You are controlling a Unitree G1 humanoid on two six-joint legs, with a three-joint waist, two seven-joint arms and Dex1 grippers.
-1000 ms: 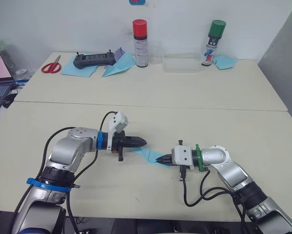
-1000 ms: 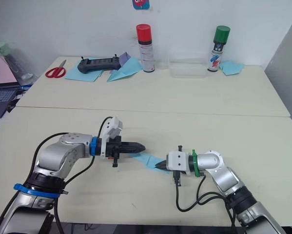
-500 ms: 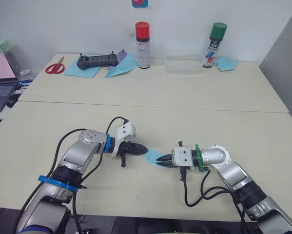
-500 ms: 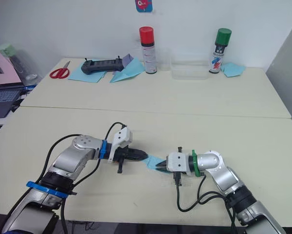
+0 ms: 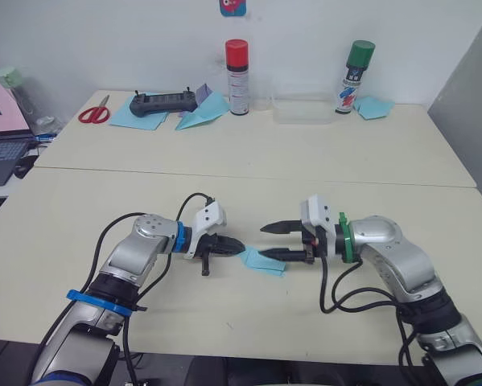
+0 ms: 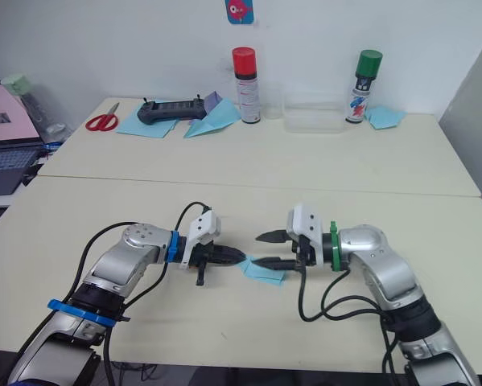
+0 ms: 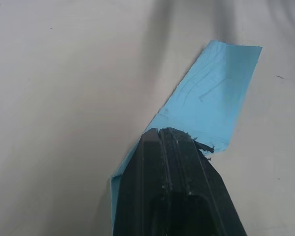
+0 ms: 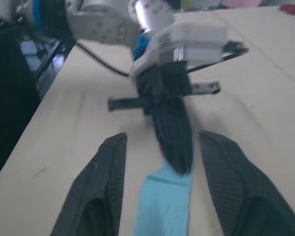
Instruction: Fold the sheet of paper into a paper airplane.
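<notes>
The left gripper (image 5: 239,246) is pinched tight on one end of the folded sheet of paper (image 5: 261,260), which lies flat on the table (image 5: 224,314). Facing it, the right gripper (image 5: 266,242) has its fingers spread wide, the paper's other end just under the lower one.

Both arms reach inward over the table, forearms low, tips pointing at each other. The left gripper (image 5: 236,245) has its black fingers pressed together, pinching down. The right gripper (image 5: 274,241) has its fingers spread wide, one above the other.
</notes>
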